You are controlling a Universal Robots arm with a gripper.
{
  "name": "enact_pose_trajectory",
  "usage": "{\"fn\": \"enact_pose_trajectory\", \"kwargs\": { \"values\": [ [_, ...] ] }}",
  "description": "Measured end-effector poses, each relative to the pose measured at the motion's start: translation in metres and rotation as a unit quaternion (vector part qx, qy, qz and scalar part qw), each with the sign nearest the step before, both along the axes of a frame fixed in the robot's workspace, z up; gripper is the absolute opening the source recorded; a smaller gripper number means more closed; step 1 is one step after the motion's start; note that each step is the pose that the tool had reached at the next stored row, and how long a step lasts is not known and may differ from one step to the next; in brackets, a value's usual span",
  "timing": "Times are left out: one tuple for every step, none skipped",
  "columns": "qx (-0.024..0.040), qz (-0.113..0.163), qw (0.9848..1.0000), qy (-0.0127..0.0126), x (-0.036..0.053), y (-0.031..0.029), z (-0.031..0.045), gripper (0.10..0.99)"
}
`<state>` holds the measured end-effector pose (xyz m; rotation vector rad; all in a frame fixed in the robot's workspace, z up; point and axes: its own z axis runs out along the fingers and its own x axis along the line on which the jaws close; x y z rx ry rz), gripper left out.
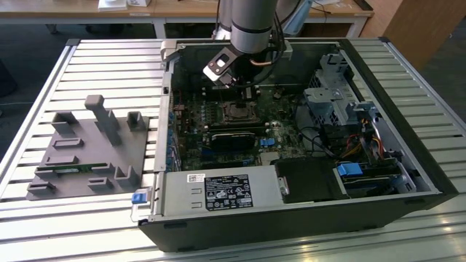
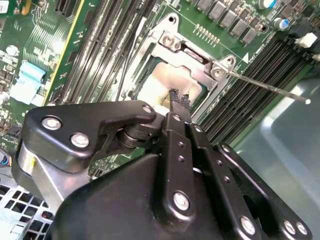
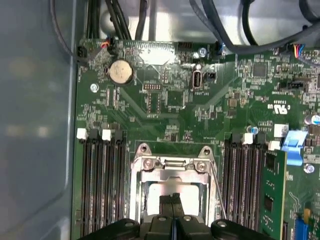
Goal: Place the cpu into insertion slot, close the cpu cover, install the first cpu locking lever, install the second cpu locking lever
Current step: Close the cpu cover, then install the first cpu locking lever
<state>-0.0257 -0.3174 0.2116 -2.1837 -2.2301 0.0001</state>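
Slatted table [image 1: 109,60] with computer case [image 1: 291,226], grey fixture [image 1: 80,150]

No legible text; power supply label [image 1: 226,192] print unreadable.

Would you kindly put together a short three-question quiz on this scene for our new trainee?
1. True or false: the gripper hangs over the grey fixture block outside the computer case.
2. What shows through the window of the cpu cover? A) a fan B) the pale metal top of the cpu C) a bundle of cables
3. Fill in: in both wrist views the gripper's fingertips are ___ (open or shut).

Key: 1 false, it is inside the case, over the socket; 2 B; 3 shut.
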Motion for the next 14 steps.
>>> {"fn": "enact_pose_trajectory", "kwargs": {
  "values": [
    [0.0,0.0,1.0,0.0,0.0003,0.0,0.0,0.118],
    [0.0,0.0,1.0,0.0,0.0005,0.0,0.0,0.118],
    [0.0,0.0,1.0,0.0001,0.0007,0.0,0.0,0.118],
    [0.0,0.0,1.0,0.0001,0.0011,0.0,0.0,0.118],
    [0.0,0.0,1.0,0.0002,0.0017,0.0,0.0,0.118],
    [0.0,0.0,1.0,0.0002,0.0022,0.0,0.0,0.118],
    [0.0,0.0,1.0,0.0005,0.0033,0.0,0.0,0.118],
    [0.0,0.0,1.0,0.0007,0.0041,0.0,0.0,0.118],
    [0.0,0.0,1.0,0.0007,0.0042,0.0,0.0,0.118],
    [-0.0001,0.0,1.0,0.0008,0.0042,0.0,0.0002,0.118],
    [-0.0002,0.0,1.0,0.0009,0.0042,0.0,0.0006,0.118],
    [-0.0001,0.0,1.0,0.0008,0.0042,0.0,0.0014,0.118],
    [0.0,0.0,1.0,0.0008,0.0042,0.0,0.0021,0.118],
    [0.0,0.0,1.0,0.0008,0.0042,0.0,0.0028,0.118]
  ]
}}
